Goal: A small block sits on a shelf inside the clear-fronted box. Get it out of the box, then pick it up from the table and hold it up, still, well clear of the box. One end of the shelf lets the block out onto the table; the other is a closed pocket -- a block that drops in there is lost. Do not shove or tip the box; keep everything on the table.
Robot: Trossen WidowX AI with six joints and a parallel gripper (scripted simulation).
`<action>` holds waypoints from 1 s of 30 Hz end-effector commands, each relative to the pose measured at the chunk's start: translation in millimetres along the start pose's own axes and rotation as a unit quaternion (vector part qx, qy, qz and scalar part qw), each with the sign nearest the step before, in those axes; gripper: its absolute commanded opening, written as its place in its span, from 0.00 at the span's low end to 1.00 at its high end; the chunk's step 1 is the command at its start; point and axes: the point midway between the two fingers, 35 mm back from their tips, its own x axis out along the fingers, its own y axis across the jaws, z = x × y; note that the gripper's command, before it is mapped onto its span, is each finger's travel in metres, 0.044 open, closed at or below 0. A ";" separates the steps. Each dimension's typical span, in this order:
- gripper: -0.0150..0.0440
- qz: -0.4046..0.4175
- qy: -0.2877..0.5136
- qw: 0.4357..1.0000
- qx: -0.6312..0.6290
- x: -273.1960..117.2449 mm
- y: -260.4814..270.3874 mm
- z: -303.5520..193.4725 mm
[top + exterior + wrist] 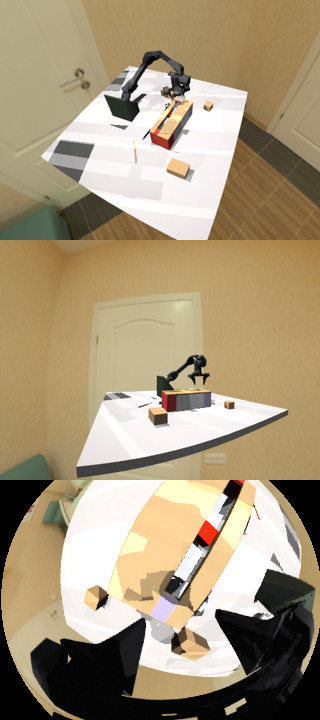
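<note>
Block (210, 530) inside box (178, 113), pincer (198, 379) above.

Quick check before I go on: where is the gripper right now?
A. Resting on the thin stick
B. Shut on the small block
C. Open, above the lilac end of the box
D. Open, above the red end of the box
C: the gripper hangs open and empty above the box, over the lilac end, far from the red end.

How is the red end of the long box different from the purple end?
The red end is near the stick, and the purple end sits under the open gripper. The red patch is wider, and the purple patch is only a thin strip. Both are flat side panels on the same box.
</note>
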 end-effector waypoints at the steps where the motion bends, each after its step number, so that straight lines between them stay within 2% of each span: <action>1: 0.93 -0.001 0.033 0.993 0.109 -0.9 -41.7 53.8; 6: 0.93 0.018 0.088 0.965 0.247 -3.9 -103.8 106.1; 9: 0.93 0.029 0.114 0.947 0.300 -3.7 -126.1 118.9; 30: 0.93 0.030 0.113 0.946 0.302 18.5 -127.4 121.8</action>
